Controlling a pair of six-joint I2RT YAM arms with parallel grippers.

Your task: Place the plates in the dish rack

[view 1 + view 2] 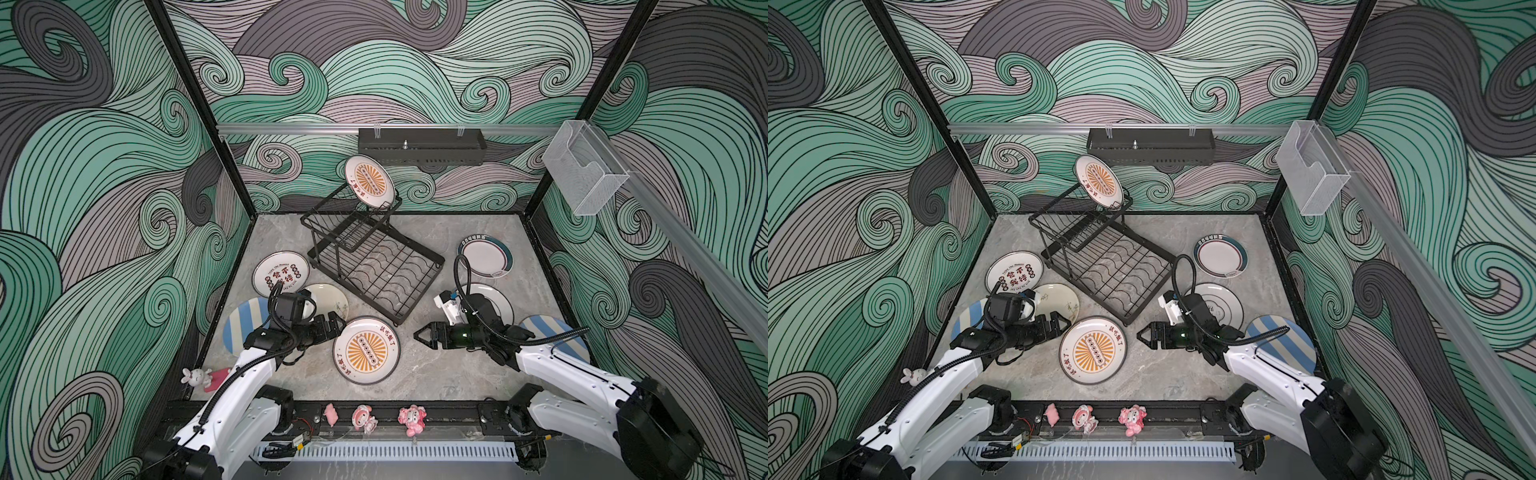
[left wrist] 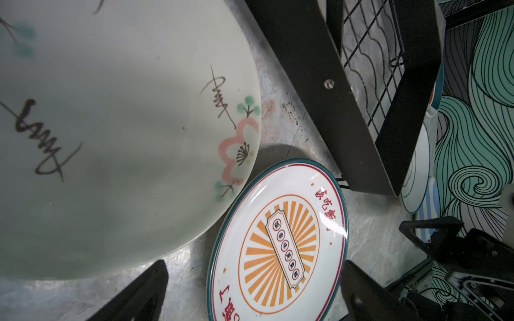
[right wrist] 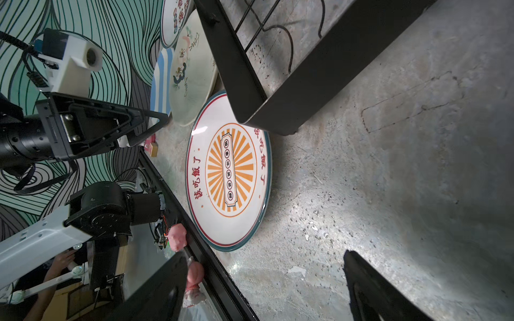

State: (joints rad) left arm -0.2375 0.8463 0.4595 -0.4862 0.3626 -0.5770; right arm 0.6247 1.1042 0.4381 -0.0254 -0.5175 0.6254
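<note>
Three small pink figurines are seen lined along the black front rail at the near edge. Just beyond, an orange-sunburst white round plate is shown lying flat on the grey marble-patterned tabletop, between the two arms.

The left gripper is held low at that plate's left rim with its jaws spread wide and nothing between them. The right gripper is pointed at the plate from the right, near but apart from it, with its jaws also wide and nothing held.

A blue-and-white striped plate is partly covered by the left arm, and a second striped plate by the right arm. A cream plate with painted blossoms is overlapped at its near edge by the sunburst plate's rim in the left wrist view. Behind it lies a white plate with red characters. A grey-rimmed white plate is half hidden under the right wrist, with a teal-rimmed white plate lying farther back.

The black wire two-tier dish rack is set diagonally at centre. A second sunburst plate is stood on edge, tilted, in its raised upper basket.

On the back wall a black perforated metal shelf is hung from the rail, and a white mesh box is mounted at right.
</note>
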